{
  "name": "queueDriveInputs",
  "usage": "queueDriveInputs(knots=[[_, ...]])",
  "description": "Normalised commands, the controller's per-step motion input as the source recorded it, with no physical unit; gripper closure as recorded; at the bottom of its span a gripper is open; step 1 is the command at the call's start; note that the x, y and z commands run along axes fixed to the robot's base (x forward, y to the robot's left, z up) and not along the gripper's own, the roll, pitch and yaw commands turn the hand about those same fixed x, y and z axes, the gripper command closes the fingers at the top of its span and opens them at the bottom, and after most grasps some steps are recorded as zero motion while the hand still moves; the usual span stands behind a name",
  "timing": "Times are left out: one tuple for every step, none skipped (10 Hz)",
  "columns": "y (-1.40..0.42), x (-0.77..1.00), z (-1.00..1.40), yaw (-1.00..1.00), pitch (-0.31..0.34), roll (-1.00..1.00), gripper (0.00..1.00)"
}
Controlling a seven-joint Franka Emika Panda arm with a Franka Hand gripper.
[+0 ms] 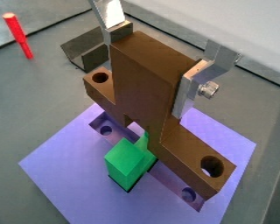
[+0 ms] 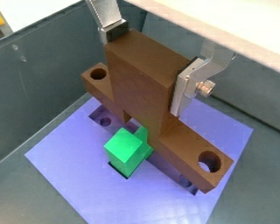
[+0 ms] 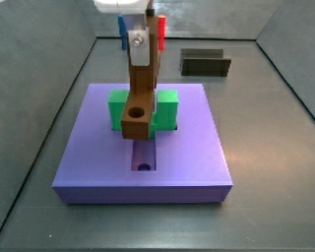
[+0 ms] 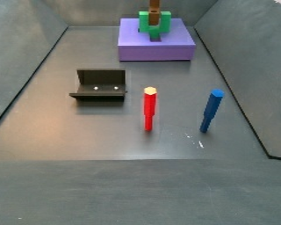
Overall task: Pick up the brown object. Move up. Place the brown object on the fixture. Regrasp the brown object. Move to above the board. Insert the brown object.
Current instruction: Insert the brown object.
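My gripper (image 1: 154,63) is shut on the upright stem of the brown T-shaped object (image 1: 149,87) and stands over the purple board (image 1: 73,166). The object's long bar, with round holes at its ends, runs along the board's groove beside the green U-shaped block (image 1: 127,164). The bar is still above the groove, not in it. Another wrist view shows the same grip (image 2: 149,66) on the object (image 2: 143,87). A side view shows the gripper (image 3: 145,41), object (image 3: 141,94) and board (image 3: 147,157).
The dark fixture (image 3: 205,63) stands empty on the floor beyond the board, and it also shows in a side view (image 4: 98,85). A red peg (image 4: 150,108) and a blue peg (image 4: 211,110) stand upright on the floor. Grey walls enclose the area.
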Motion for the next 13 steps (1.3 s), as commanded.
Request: queueDriveInputs(knots=[[-0.04,-0.06,-0.15,0.0,-0.087,-0.01,1.0],[-0.14,-0.05,-0.17,0.0,-0.026,0.01,1.0],[-0.16,-0.02,-0.18,0.0,0.0,0.06,1.0],[-0.19,0.0,-0.17,0.04,0.0,0.06,1.0],[-0.08,0.0,-0.16,0.07,0.0,0.08,1.0],[0.0,0.05,-0.17,0.09,0.0,0.13,1.0],[0.0,0.1,-0.13,0.08,0.026,0.16,1.0],[0.0,0.07,-0.11,0.08,0.041,0.17,1.0],[0.0,0.03,-0.15,0.12,0.014,0.16,1.0],[0.0,0.01,-0.19,0.2,0.0,0.15,1.0],[0.0,0.05,-0.19,0.21,0.0,0.1,1.0],[0.0,0.03,-0.17,0.19,0.0,0.05,1.0],[0.0,0.01,-0.17,0.17,-0.007,0.01,1.0]])
